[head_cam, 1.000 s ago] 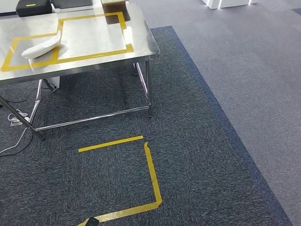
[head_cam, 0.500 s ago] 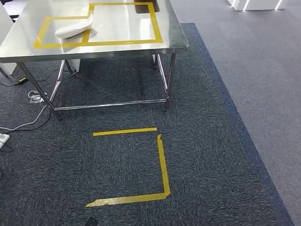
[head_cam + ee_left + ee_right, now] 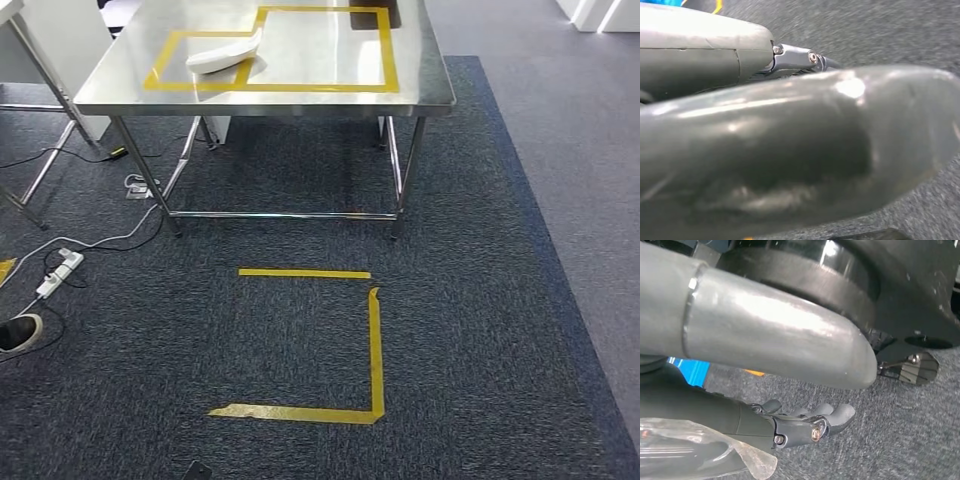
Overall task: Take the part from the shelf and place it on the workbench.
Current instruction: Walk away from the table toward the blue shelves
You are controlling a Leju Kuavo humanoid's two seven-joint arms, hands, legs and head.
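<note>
**Part resting on the workbench, viewed across the carpet**

Nearest: right hand (image 3: 806,425) above the carpet (image 3: 468,330), fingers extended and apart, holding nothing; left hand (image 3: 791,150) too close to the lens, state impossible to tell. Farther: yellow floor tape (image 3: 375,350) marking three sides of a square. Farthest: steel workbench (image 3: 423,70), white part (image 3: 223,55) lying across its taped outline (image 3: 389,50).

Both hands show glossy grey thumbs: left hand (image 3: 798,150) has a silver bracket (screws at 12 o'clock); right hand (image 3: 806,427) has dark fingers.
</note>
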